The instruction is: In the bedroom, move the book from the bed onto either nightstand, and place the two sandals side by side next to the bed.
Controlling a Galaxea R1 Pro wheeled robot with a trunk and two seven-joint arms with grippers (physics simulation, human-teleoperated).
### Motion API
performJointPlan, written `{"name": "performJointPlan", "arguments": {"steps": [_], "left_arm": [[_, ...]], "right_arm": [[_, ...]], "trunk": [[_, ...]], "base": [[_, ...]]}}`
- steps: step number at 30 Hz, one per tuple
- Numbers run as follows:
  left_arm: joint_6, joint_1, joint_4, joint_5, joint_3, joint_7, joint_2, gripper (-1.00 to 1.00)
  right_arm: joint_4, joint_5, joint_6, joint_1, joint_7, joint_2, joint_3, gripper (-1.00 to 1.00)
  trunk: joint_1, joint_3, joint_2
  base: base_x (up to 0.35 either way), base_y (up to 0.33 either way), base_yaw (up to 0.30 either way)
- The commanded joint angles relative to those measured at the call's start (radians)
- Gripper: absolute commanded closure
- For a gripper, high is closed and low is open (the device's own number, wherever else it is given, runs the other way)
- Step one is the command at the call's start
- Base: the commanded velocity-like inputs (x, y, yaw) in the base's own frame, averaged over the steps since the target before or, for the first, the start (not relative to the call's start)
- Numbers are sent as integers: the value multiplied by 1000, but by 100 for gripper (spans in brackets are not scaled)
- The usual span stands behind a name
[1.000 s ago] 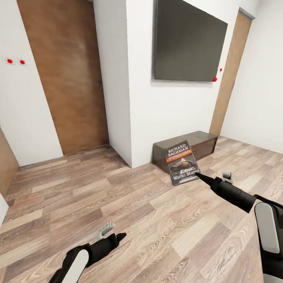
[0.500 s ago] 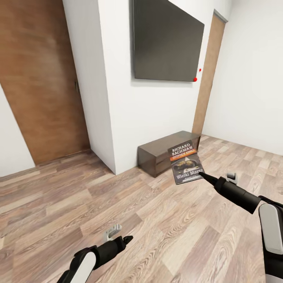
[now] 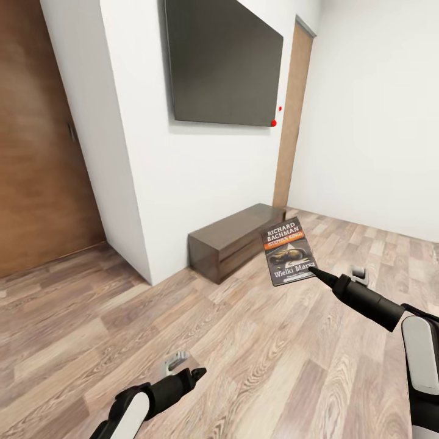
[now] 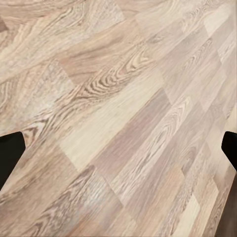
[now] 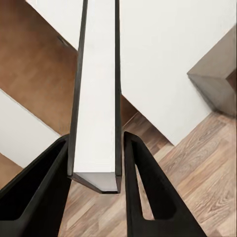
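Two fingers of my right gripper (image 5: 96,190) are pressed against the covers of the book (image 3: 289,250), one on each side; in the right wrist view its white page edge (image 5: 96,94) runs away from me between the black pads. From my head I see the book held up off the floor, cover facing me, white lettering at the top, an orange band under it and a greyish picture below. My right gripper (image 3: 316,272) grips it at the lower corner, and my right arm reaches up to it from the lower right.

My left gripper (image 3: 186,366) hangs low over the floor (image 3: 256,341), holding nothing. In the left wrist view its two dark fingertips (image 4: 10,153) sit far apart at the edges, with plank floor (image 4: 118,123) between them.

Beyond the book a low dark-brown cabinet (image 3: 235,241) stands against a white wall (image 3: 201,177). A large dark screen (image 3: 222,64) is mounted on that wall above it, with two red dots (image 3: 273,122) at its lower corner. A brown wood panel (image 3: 294,122) runs up the corner behind the cabinet, and a wide wooden door (image 3: 36,158) fills the far left
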Motion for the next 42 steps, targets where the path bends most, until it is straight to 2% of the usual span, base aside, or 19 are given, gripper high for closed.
{"name": "performJointPlan", "arguments": {"steps": [1, 32, 42], "left_arm": [[3, 0, -1, 11, -1, 10, 0, -100], [3, 0, 24, 9, -1, 10, 0, -100], [3, 0, 30, 9, -1, 10, 1, -100]], "right_arm": [[0, -3, 7, -1, 8, 0, -2, 100], [0, -2, 7, -1, 7, -5, -1, 100], [0, -3, 7, 0, 15, -3, -2, 100]], "trunk": [[0, -1, 0], [0, -2, 0], [0, -2, 0]], "base": [[327, 0, -265], [327, 0, -264], [327, 0, -85]]}}
